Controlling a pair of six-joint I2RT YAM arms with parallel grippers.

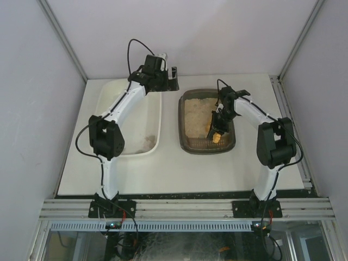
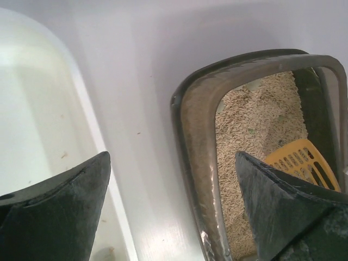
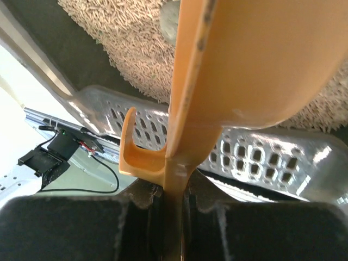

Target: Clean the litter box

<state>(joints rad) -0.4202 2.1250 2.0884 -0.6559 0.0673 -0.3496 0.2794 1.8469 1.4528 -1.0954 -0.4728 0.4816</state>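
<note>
Orange scoop [image 3: 234, 65] tight in right hand [image 3: 174, 215]

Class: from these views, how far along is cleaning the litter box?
Done: some debris seems already dumped in the white tub. In hand: the right pincer grips the yellow scoop in the litter box. To do: further sifting of the litter; the left pincer hangs open, empty.

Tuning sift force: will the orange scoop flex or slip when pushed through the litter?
Probably stiff: the scoop looks like thick moulded plastic. Likely light, being slotted. It may twist, since the right gripper pinches only its thin handle edge.
</note>
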